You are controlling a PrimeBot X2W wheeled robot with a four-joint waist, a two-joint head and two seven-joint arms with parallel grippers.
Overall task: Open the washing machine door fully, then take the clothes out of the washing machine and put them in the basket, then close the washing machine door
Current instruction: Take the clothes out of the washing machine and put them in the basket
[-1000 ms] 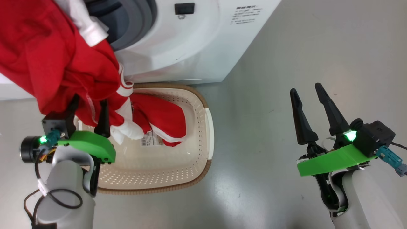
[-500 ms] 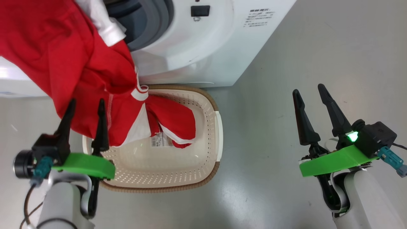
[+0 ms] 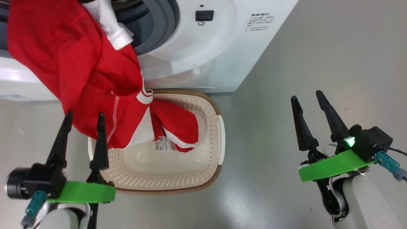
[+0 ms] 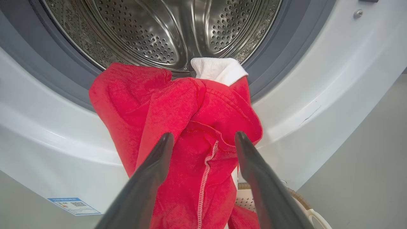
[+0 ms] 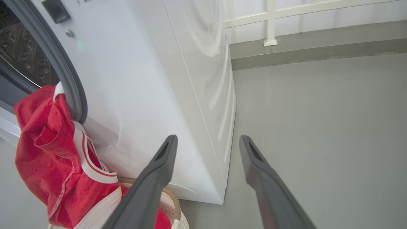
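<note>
Left gripper [image 3: 85, 113] has backed off the red garment [image 3: 79, 70], jaws wide, gripping nothing. Garment is draped out of the washing machine [image 3: 206, 54] mouth, lower end in the basket [image 3: 220, 133]. Right gripper [image 3: 305, 94] is wide open, empty. Likely needs 1 more pull.

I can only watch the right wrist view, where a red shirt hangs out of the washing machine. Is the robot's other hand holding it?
Observer: No. The left hand is open, its fingers spread in front of the red shirt, not clamped on it.
Visitor: Anything else inside the drum?
Observer: The part of the drum that shows is bare steel; the shirt's white cuff lies over its lip.
Visitor: Is any of it in the basket?
Observer: Yes, the lower end lies inside the basket; the rest hangs down the front of the washing machine.
</note>
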